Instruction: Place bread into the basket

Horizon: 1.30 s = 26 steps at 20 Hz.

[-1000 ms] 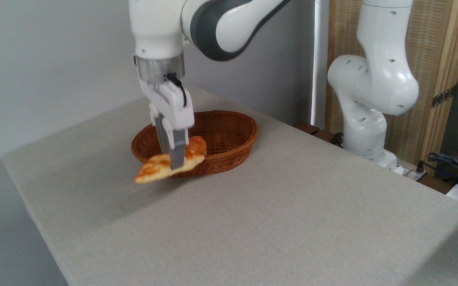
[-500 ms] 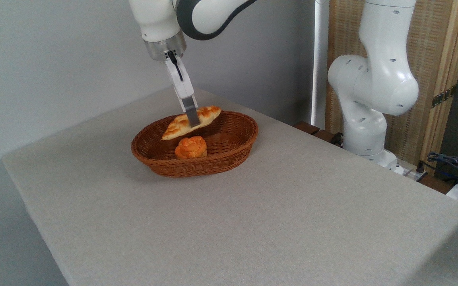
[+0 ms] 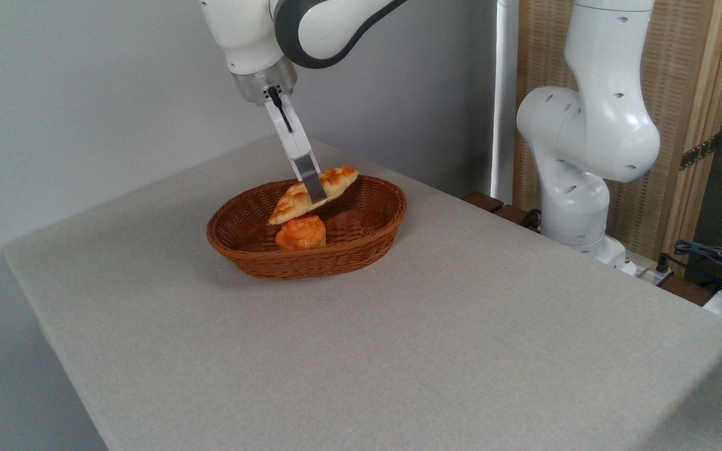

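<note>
The bread (image 3: 313, 193), a braided golden loaf with pointed ends, hangs in the air over the basket (image 3: 361, 247), pinched across its middle by the gripper (image 3: 316, 193). From my screen I see one grey finger (image 3: 311, 180) lying flat across the near side of the loaf; the other finger is hidden behind it, so I judge the pinch by the loaf being held up clear of everything beneath. The loaf is tilted, its right tip raised toward the far rim of the basket and its left tip dipping down toward the inside. The gripper itself leans, slanting down and to the right from the wrist above.

Directly below the low end of the loaf I see a small round orange bun (image 3: 301, 233) lying on the floor of the basket, near its front wall. The loaf's lower tip looks very close to the top of that bun, but from this angle I cannot tell whether they touch.

The basket is an oval of reddish-brown wicker, standing toward the far side of the grey table (image 3: 398, 351). The rest of the cloth-covered top in front of it is plain. To the right, past the table's edge, I see the white base of the arm (image 3: 580, 150) in front of a woven panel, with some cables (image 3: 712, 257) low at the right edge.
</note>
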Motion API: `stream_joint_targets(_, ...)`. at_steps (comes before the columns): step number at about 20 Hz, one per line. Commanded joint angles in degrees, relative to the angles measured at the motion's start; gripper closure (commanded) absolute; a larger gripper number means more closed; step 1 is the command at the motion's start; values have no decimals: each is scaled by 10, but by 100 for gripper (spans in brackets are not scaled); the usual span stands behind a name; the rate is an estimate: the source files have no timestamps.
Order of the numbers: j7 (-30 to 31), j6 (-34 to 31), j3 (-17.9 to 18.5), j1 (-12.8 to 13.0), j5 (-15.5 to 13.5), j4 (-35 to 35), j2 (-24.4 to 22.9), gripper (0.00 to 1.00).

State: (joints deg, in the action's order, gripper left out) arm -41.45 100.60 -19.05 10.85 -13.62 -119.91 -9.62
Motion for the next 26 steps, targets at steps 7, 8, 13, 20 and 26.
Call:
stream_joint_targets(7,-6,-8,21,-6,-1,12,-6,0)
stream_joint_targets(8,-6,-9,23,-6,-2,19,-7,0)
stream_joint_targets(13,-5,-14,101,-6,14,79,-12,0)
stream_joint_targets(20,-8,-18,189,-6,104,119,-9,0)
stream_joint_targets(26,-4,-23,201,-7,125,123,-8,0)
